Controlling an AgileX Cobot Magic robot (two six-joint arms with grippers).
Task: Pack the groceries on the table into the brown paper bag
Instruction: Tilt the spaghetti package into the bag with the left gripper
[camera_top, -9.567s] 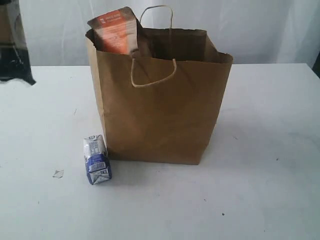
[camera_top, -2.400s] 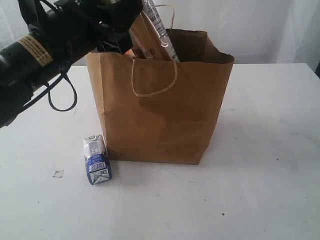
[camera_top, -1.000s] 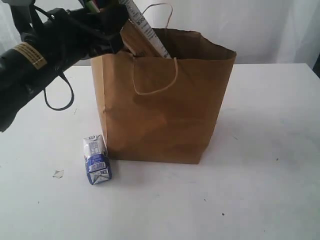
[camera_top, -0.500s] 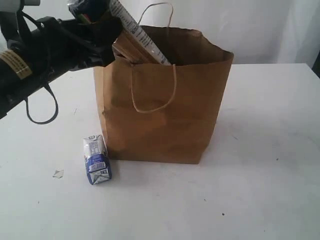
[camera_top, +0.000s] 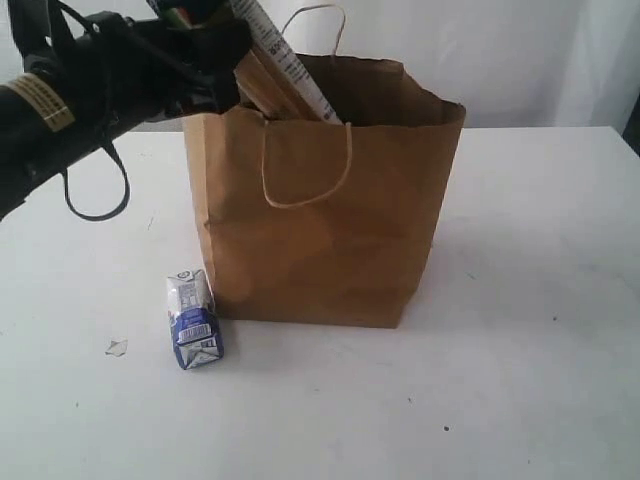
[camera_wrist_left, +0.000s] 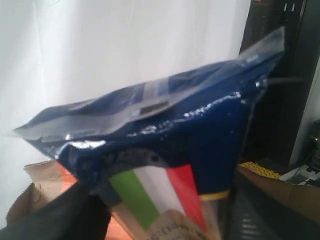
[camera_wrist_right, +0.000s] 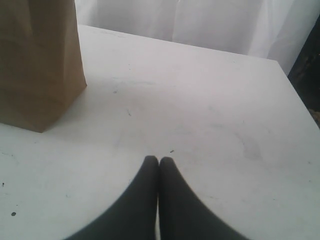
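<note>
The brown paper bag (camera_top: 330, 230) stands upright mid-table with its mouth open. My left gripper (camera_top: 215, 30) hangs over the bag's left rim, part open around the blue spaghetti packet (camera_top: 288, 68). The packet slants down with its lower end inside the bag. In the left wrist view the packet (camera_wrist_left: 200, 130) fills the frame, with my dark fingers (camera_wrist_left: 60, 220) on either side of it. The brown pouch (camera_top: 262, 88) leans inside the bag behind the packet. A small blue-white carton (camera_top: 193, 320) lies on the table at the bag's front left corner. My right gripper (camera_wrist_right: 159, 161) is shut and empty.
The white table (camera_top: 520, 330) stretches out to the right of the bag, and the right wrist view shows the bag's corner (camera_wrist_right: 35, 60) off to one side. A tiny scrap (camera_top: 116, 347) lies left of the carton. White curtains hang behind.
My left arm has shifted slightly above the bag's rim and the spaghetti packet's tilt has changed with it. The bag's rim has flexed a little. The carton has not moved.
</note>
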